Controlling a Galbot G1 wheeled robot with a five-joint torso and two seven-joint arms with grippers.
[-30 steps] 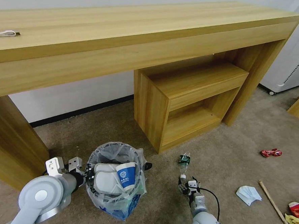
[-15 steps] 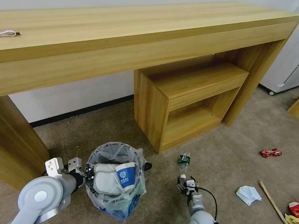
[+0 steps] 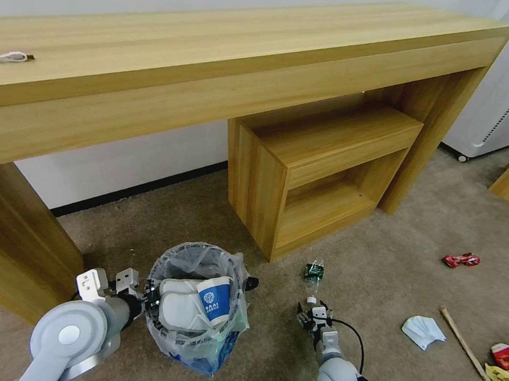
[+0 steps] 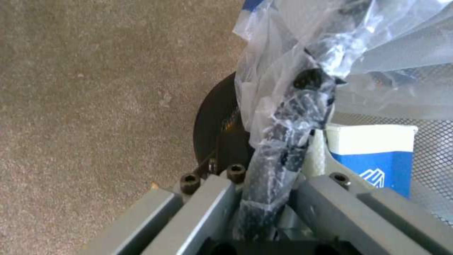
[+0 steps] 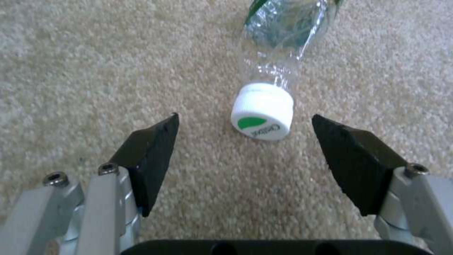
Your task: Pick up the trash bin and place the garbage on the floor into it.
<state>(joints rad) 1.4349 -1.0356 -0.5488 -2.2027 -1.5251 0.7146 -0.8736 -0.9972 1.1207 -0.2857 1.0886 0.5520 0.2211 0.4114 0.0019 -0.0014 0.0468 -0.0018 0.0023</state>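
The trash bin, a dark wire bin in a crinkly clear bag, stands on the beige floor. It holds a white slipper and a blue-white paper cup. My left gripper is shut on the bin's bag-wrapped rim; the left wrist view shows this gripper beside the cup. A crushed plastic bottle lies to the bin's right. My right gripper is open just short of its white cap, fingertips on either side.
More garbage lies to the right: a red wrapper, a face mask, a wooden stick and wrappers. A long wooden desk spans the back, with a low shelf unit under it and its leg near the left arm.
My right gripper has shifted slightly left and now sits in line with the bottle's cap. The left gripper and the bin have not moved.
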